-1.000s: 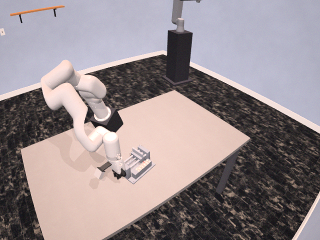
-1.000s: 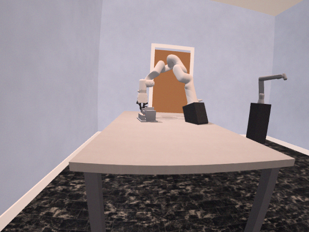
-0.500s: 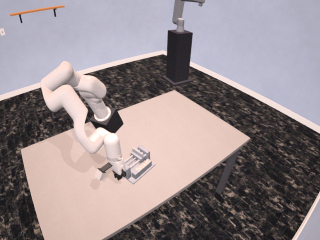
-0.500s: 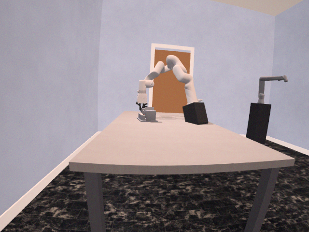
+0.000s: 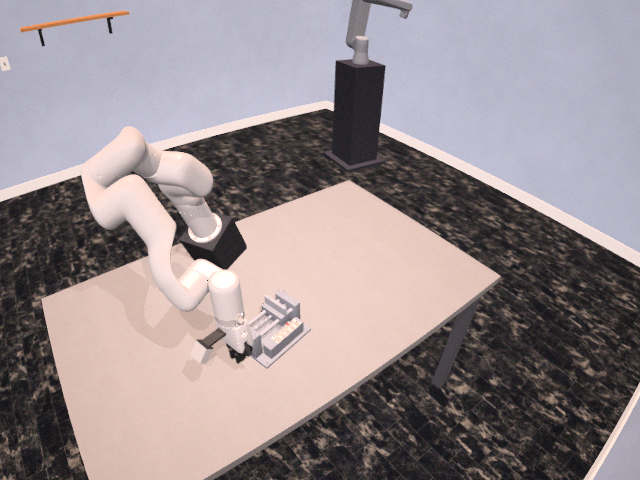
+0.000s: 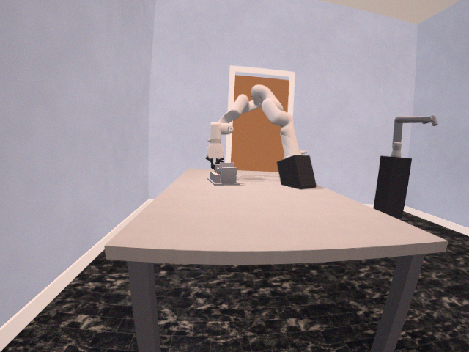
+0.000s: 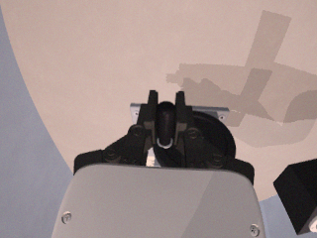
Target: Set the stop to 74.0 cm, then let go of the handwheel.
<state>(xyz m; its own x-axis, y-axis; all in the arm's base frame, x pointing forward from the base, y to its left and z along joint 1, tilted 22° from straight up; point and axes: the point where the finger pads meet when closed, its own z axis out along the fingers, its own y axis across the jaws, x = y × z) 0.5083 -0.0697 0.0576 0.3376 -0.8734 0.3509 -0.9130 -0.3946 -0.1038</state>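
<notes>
While the whole rig is kinda small in the room views, the grip is shown pretty nicely from the wrist. The black pincer [image 5: 240,355] [image 6: 213,165] [image 7: 166,102] is clenched on the dark upright handle [image 7: 165,120], which is pinched between both fingers. The handle is carried by the black round handwheel [image 7: 221,136], partly covered by the pincer, so the wheel isn't let go of yet.

The wheel is found at the end of the grey stop fixture [image 5: 268,362] [image 6: 229,175] [image 7: 222,113], which is set on the worktop [image 5: 361,258] [image 6: 264,219] [image 7: 74,59]. Upright plates and rods can be made out on it from the top, plus a long block topped with pale markings and a tiny bit of red. Those are too small to be read, so whether 74.0 cm is reached can't be told, sorry.

The white arm [image 5: 149,222] [image 6: 272,114] is mounted on a black block [image 5: 230,246] [image 6: 295,172] and bent over toward the fixture. Near the pincer, a small white block [image 5: 200,352] and a dark slab [image 5: 212,338] can be seen in the top view. Well apart from all that, a grey arm [image 5: 357,26] [image 6: 396,132] is held up by a black pedestal [image 5: 356,113] [image 6: 392,183].

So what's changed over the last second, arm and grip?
The gripper moved slightly: toward the lower right in the top view, a little lower in the exterior. Its fingers are shut on the handwheel's handle; the earlier views are too small to show whether that grip is new. The grey machine and arm's base block stayed put.
</notes>
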